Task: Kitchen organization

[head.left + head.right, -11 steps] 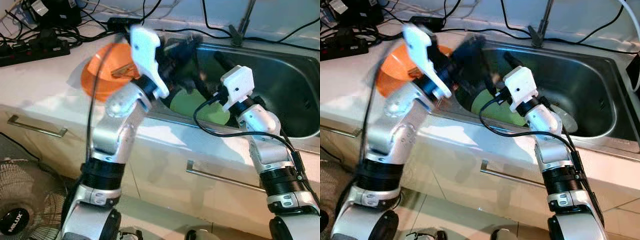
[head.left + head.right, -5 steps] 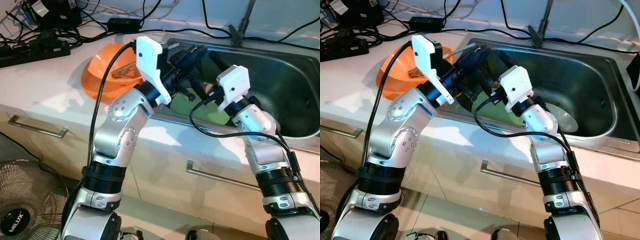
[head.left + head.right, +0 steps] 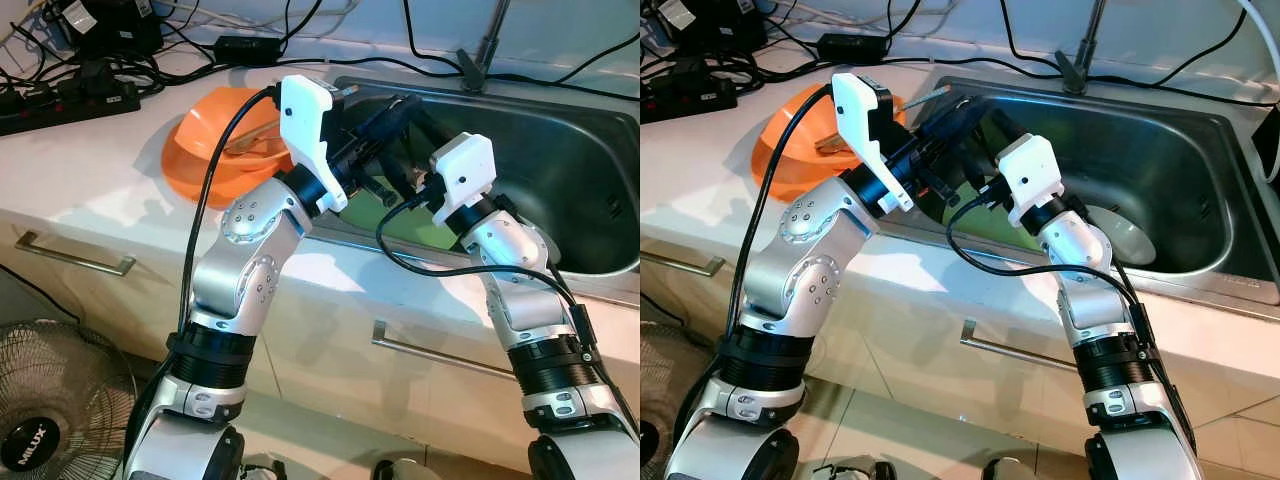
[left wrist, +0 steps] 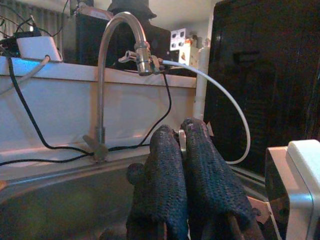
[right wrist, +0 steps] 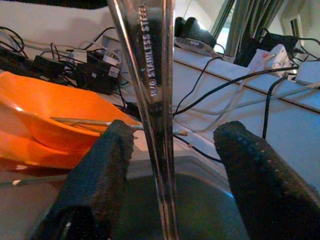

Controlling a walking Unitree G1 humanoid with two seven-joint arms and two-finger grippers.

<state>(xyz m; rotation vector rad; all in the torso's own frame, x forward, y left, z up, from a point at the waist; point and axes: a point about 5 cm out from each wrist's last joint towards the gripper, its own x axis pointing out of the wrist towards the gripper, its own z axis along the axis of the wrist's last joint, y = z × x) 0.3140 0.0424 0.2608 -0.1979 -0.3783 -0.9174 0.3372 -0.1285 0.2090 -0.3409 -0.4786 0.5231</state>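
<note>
Left gripper (image 4: 181, 150): fingers pressed together with a thin strip of metal visible between the tips; positioned over the sink's left end, well above its rim.
Utensil (image 5: 145, 95): slender stainless steel handle stamped "18/0 STAINLESS STEEL"; stands upright between the right gripper's fingers in the right wrist view, touching neither. Whether this is the same metal seen in the left gripper cannot be told.
Right gripper (image 5: 172, 165): fingers spread wide, one on each side of the utensil handle, gripping nothing; located over the sink's left end, close beside the left gripper.
Left arm (image 3: 245, 250): silver, rises from below the worktop's front edge and bends right toward the sink.
Right arm (image 3: 1080, 260): silver, rises from below the front edge and bends left, so that both wrists meet over the sink's left end.
Sink (image 3: 1180, 150): stainless steel basin set in the worktop's right half.
Green item (image 3: 965, 215): flat, lies on the sink floor at the left end, partly hidden by the arms.
White dish (image 3: 1130, 235): round, rests on the sink floor near the front wall, right of the right arm.
Tap (image 4: 107, 65): curved metal spout at the sink's back edge.
Orange bowl (image 3: 215, 150): sits on the worktop just left of the sink; chopsticks (image 5: 82, 121) lie inside it.
Cables (image 3: 110, 70): black leads and power strips along the worktop's back left corner.
Fan (image 3: 50, 410): stands on the floor below the worktop's left end.
</note>
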